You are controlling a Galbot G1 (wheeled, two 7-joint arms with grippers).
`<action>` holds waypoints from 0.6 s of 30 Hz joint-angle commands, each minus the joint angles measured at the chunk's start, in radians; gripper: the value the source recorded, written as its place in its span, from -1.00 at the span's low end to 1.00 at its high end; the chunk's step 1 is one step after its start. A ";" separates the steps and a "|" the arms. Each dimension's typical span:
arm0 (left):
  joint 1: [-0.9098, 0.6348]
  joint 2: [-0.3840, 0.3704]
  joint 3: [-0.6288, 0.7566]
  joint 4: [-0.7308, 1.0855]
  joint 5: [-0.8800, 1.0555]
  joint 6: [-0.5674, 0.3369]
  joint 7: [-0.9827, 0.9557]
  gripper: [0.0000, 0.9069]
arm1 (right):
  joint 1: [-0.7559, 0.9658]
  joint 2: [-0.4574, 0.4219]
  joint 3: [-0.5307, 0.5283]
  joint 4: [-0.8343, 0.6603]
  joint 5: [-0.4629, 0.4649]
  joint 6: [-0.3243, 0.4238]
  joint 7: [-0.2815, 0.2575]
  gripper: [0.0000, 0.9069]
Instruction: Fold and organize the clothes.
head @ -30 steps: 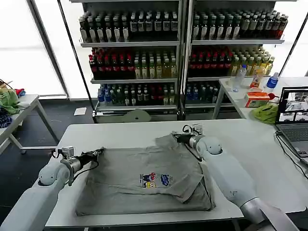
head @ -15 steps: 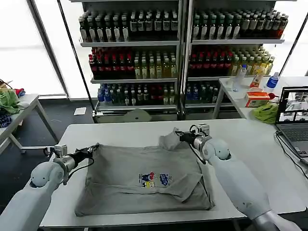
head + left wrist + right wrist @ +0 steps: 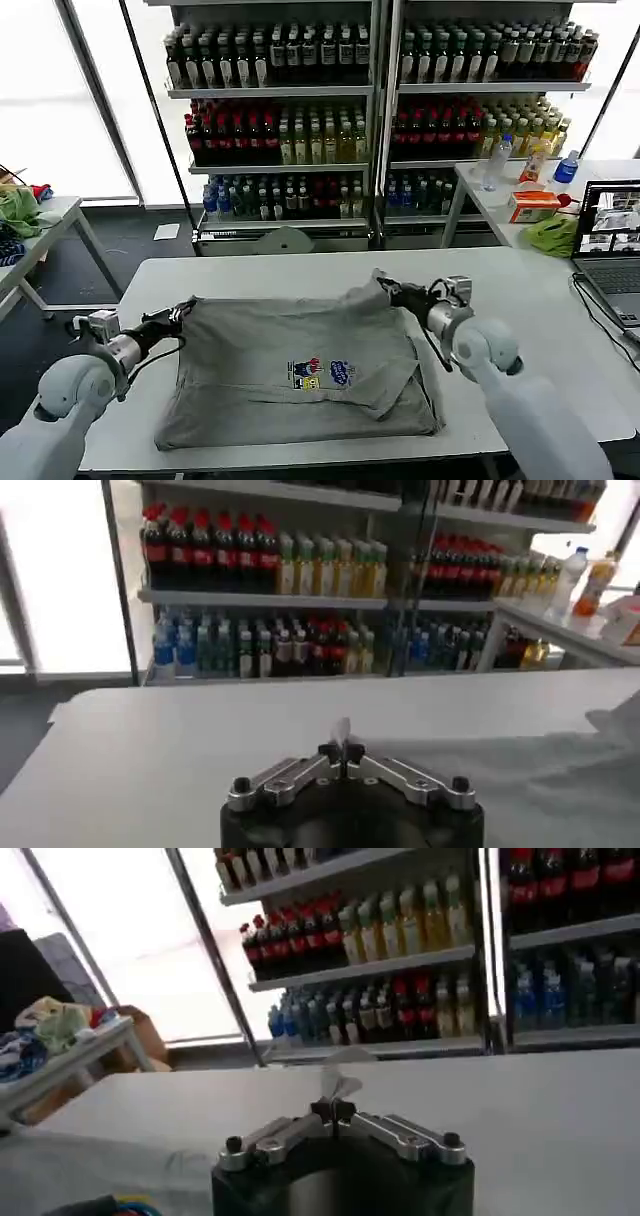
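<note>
Both grippers are now pulling outward from the shirt, left gripper and right gripper each pinching a far corner, stretching it flatter for folding.

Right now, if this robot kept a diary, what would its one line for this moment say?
step: folding | left gripper: shut on grey shirt far corner | right gripper: shut on other far corner | shirt: far edge lifted, rest on white table
</note>
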 commanded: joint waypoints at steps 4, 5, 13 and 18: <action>0.277 -0.002 -0.173 -0.253 -0.006 0.019 -0.045 -0.98 | -0.373 -0.102 0.231 0.289 0.084 0.002 0.029 -1.00; 0.297 -0.001 -0.182 -0.264 -0.006 0.022 -0.048 -0.98 | -0.408 -0.105 0.245 0.302 0.083 0.002 0.029 -1.00; 0.456 -0.014 -0.256 -0.358 -0.003 0.052 -0.048 -0.98 | -0.568 -0.109 0.296 0.337 0.074 0.002 0.054 -1.00; 0.545 -0.034 -0.248 -0.380 0.026 0.053 -0.034 -0.98 | -0.646 -0.110 0.284 0.350 0.013 0.003 0.048 -1.00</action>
